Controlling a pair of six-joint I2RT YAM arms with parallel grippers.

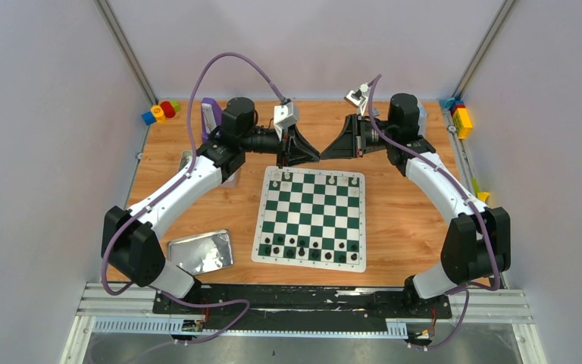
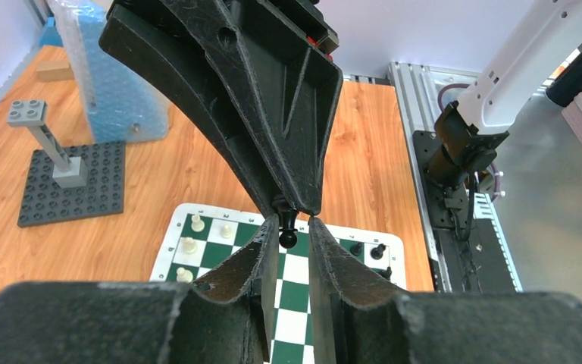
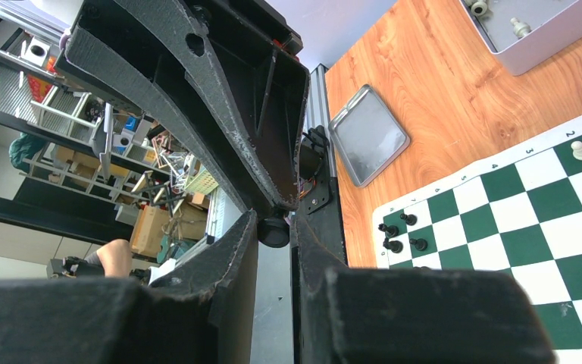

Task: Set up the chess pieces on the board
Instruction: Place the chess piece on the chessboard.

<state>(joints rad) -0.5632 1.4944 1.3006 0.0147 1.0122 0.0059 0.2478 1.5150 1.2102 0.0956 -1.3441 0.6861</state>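
- A small black chess piece (image 2: 288, 236) is held in the air between the two claws, which meet tip to tip above the 12 o'clock edge of the board (image 1: 311, 218).
- The right claw (image 2: 297, 203) is closed on the piece. The left claw (image 2: 291, 227) stands narrowly apart around the rounded head, and a gap shows on one side, so no grip by it can be claimed.
- The board lies flat in the middle of the surface (image 1: 402, 227). White pieces (image 1: 304, 180) are stood along its 12 o'clock edge and black pieces (image 1: 312, 249) near its 6 o'clock edge, with the middle squares bare.
- The piece is judged to be light, stiff, smooth plastic that is easily twisted or tipped. A hold across the stem just below the head, square to the pads, is to be preferred.
- The base of the piece shows between the claw tips, but its kind cannot be settled, though the head looks pawn-like.
- A grey tray (image 3: 553, 30) with a few white pieces is cut off at the frame edge in the right wrist view, and its contents cannot be counted.
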